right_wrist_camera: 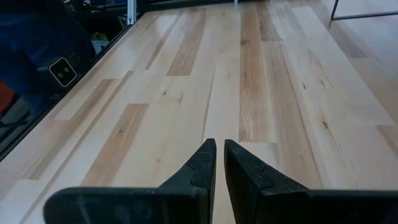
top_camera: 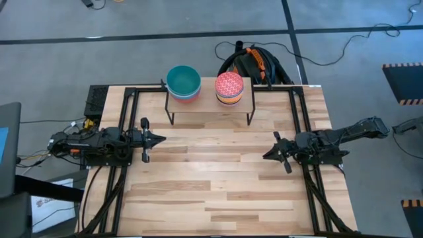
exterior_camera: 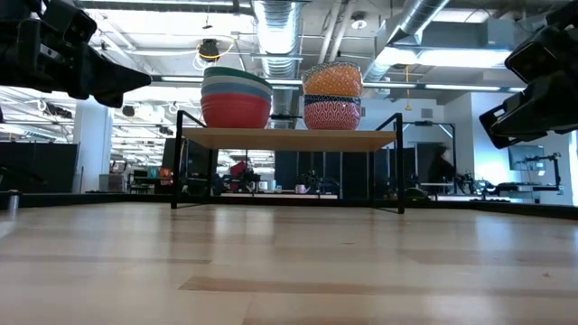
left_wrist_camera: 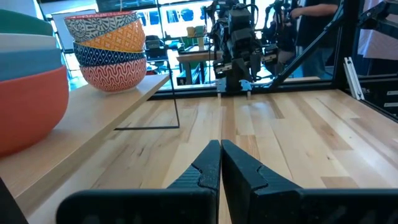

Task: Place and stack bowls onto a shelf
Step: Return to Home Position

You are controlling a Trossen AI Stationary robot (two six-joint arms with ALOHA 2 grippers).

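Observation:
The shelf [top_camera: 210, 104] stands at the table's far middle on thin black legs. It carries two stacks of bowls. The left stack [top_camera: 183, 82] has a teal bowl on top and a red bowl [exterior_camera: 236, 110] at the bottom. The right stack [top_camera: 229, 88] is patterned, with pink-red on top in the high view; the left wrist view also shows this stack [left_wrist_camera: 109, 53]. My left gripper [top_camera: 158, 139] hovers shut at the table's left, pointing right. My right gripper [top_camera: 268, 155] hovers at the right, pointing left and tipped slightly down, its fingers [right_wrist_camera: 205, 158] drawn together with nothing between them.
Bare wooden tabletop [top_camera: 211, 185] lies between the two grippers and toward the near edge. A black frame [top_camera: 125, 112] runs along the table's sides and back. A bag with cables [top_camera: 254, 63] lies on the floor behind the table.

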